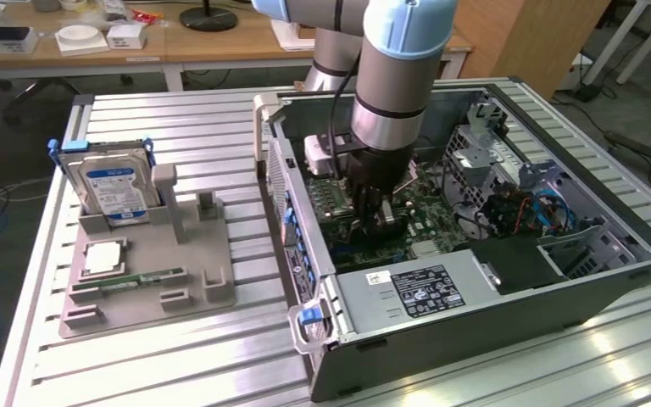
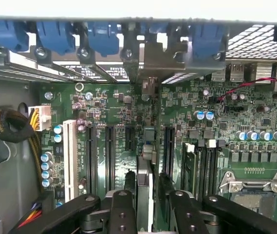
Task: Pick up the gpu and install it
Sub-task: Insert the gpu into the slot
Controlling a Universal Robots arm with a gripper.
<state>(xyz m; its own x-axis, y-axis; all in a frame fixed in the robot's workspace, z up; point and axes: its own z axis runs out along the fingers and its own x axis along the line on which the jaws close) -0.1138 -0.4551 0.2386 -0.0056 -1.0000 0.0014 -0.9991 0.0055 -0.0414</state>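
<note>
The gpu (image 2: 145, 161) stands on edge on the motherboard (image 2: 123, 112), so from the wrist I see only its thin silvery edge. Its long axis runs parallel to the dark slots beside it. One end lies between my fingers (image 2: 123, 209) and the other points at the case wall with the blue latches (image 2: 101, 36), where its metal bracket meets that wall. I can't tell whether it is pushed fully home.

The gripper (image 2: 146, 187) straddles the card with its fingers closed on it. The card keeps them from closing further, so I read it as clamped.

In the middle of the exterior view, the gripper (image 1: 380, 222) reaches straight down into the open case (image 1: 597, 280). Well apart, at the exterior view's left, the tray (image 1: 145, 280) carries the upright hard drive (image 1: 111, 182) and the memory stick (image 1: 133, 278).
</note>
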